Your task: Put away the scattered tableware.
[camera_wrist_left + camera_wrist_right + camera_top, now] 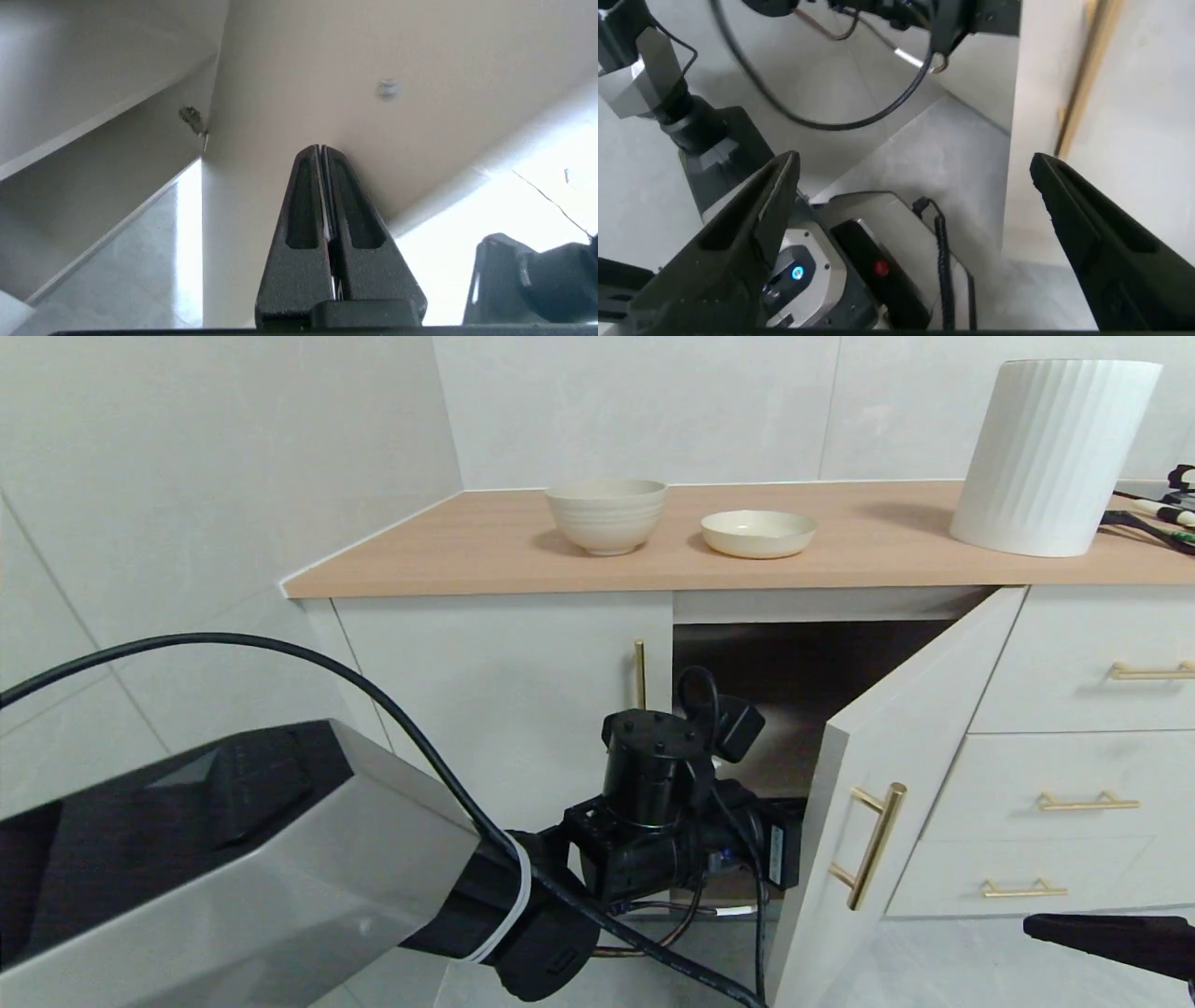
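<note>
A beige ribbed bowl (605, 515) and a shallow cream dish (758, 533) stand on the wooden countertop (448, 555), above the cabinet. Below them the cabinet door (878, 784) is swung open. My left arm (653, 803) reaches low into the opening, just behind that door. My left gripper (320, 154) is shut with nothing in it, its tips against the door's pale inner face. My right gripper (915, 168) stands open and empty, low over the floor in front of the door, and is also seen as a dark finger (1111, 938).
A tall white ribbed container (1055, 453) stands on the counter at the right, with utensils (1158, 513) beyond it. The open door carries a gold handle (873, 845). Drawers with gold pulls (1088, 801) are to the right. The left cabinet door (504, 709) is closed.
</note>
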Controlling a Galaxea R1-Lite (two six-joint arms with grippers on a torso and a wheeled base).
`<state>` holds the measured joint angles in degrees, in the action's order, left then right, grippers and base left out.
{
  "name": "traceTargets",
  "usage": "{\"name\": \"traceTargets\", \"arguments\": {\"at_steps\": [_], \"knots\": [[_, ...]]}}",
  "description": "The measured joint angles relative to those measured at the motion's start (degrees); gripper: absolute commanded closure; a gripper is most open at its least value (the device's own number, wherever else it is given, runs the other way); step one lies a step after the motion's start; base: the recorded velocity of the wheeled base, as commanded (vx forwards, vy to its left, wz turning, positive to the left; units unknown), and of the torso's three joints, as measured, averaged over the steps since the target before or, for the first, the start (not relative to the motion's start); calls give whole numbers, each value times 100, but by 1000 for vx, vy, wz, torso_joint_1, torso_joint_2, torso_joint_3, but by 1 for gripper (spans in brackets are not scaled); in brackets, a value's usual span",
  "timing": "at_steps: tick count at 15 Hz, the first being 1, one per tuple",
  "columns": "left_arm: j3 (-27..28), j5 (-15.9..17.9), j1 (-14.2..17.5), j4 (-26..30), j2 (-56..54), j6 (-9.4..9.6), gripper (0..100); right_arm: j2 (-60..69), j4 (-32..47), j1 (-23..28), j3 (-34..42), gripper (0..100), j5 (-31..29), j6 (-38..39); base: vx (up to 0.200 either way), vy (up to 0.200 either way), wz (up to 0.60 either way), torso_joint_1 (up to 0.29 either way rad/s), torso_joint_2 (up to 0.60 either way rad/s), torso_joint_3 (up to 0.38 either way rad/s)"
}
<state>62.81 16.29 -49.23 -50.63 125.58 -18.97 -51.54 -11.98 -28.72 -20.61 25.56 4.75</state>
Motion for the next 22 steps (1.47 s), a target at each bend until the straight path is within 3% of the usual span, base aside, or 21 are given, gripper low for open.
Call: {"name": "traceTargets", "arguments": {"at_steps": [5, 7, 10, 12, 17, 22], "knots": [[406, -201, -102, 279, 96, -2, 100, 162, -2, -13, -24, 0, 38, 0, 0, 0, 0, 0, 0, 0], [519, -215, -477, 396, 48, 0, 100, 308, 0, -234, -24, 0, 233, 82, 0, 0, 0, 0, 0, 0], [880, -173, -1356, 724, -20, 1, 100, 706, 0, -606, -49, 0, 837, 305, 0, 0, 0, 0, 0, 0], [836, -280, -1464, 741, -132, -2, 100, 874, 2, -656, -50, 0, 1150, 329, 0, 0, 0, 0, 0, 0], [-319, -349, -297, 330, -763, -152, 100, 686, -2, -669, -218, 0, 1097, 411, 0, 0, 0, 0, 0, 0], [-783, -354, 1097, 372, -1517, -90, 100, -1031, -240, -549, -1303, 0, 508, 419, 0, 0, 0, 0, 0, 0]]}}
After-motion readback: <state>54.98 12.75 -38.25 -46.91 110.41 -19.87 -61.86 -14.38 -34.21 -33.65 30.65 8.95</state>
